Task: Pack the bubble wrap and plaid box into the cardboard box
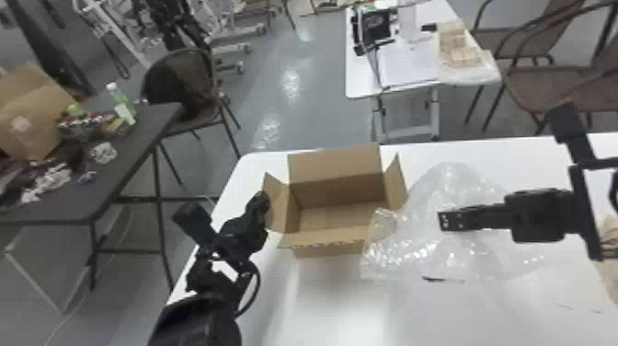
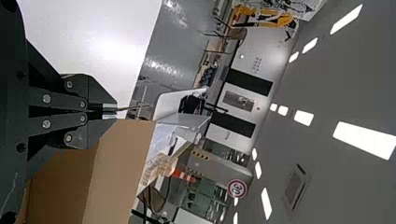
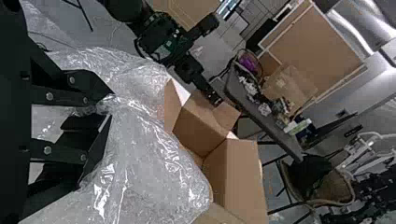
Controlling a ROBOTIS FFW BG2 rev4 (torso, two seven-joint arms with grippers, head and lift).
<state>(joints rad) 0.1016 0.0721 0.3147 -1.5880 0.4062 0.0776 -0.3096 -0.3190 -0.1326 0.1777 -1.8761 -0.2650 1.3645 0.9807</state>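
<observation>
Bubble wrap (image 1: 395,248) is loose and crumpled over the white table (image 1: 340,308), to the right of the cardboard box (image 1: 338,165) and right up against it, with one end overlapping the box's near right corner. The box stands open, its flaps spread, and its bottom shows bare cardboard. The right gripper (image 1: 445,221) is at the wrap, pointing toward the box. In the right wrist view its fingers (image 3: 93,86) have some wrap gathered between them; I cannot tell whether they grip it. The left gripper (image 1: 262,201) is at the box's left side flap. In the left wrist view its fingers (image 2: 100,97) are narrow, nearly together, holding the thin edge of that flap. A small dark strip (image 1: 433,279) lies on the table just in front of the wrap. Beyond, a dark table (image 1: 124,172) on the left holds a large carton (image 1: 32,110) and a green bottle (image 1: 120,102).
</observation>
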